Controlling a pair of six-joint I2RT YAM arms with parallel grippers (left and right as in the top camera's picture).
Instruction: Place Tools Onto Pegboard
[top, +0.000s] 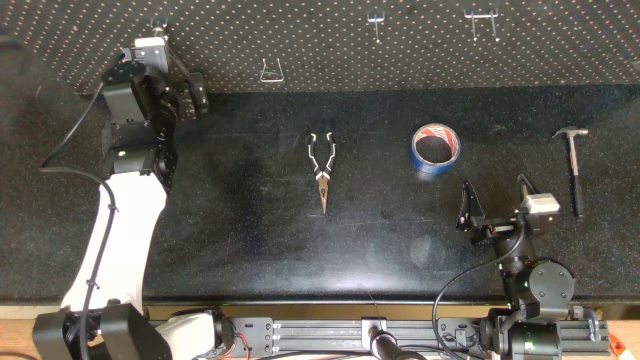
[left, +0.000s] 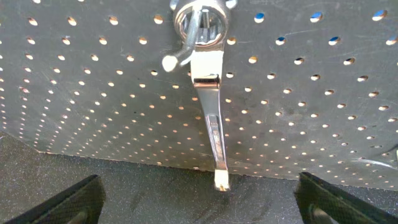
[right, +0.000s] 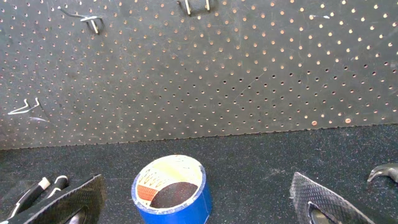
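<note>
A silver wrench hangs by its ring end from a hook on the pegboard. My left gripper faces it, open, with the fingers well clear on either side. In the top view the left gripper is at the board's lower left edge. On the black mat lie pliers, a blue tape roll and a hammer. My right gripper stands open and holds nothing, just in front of the tape roll.
Bare hooks sit on the pegboard: a triangular one and two near the upper edge. The pliers' handles and the hammer head lie either side of the right gripper.
</note>
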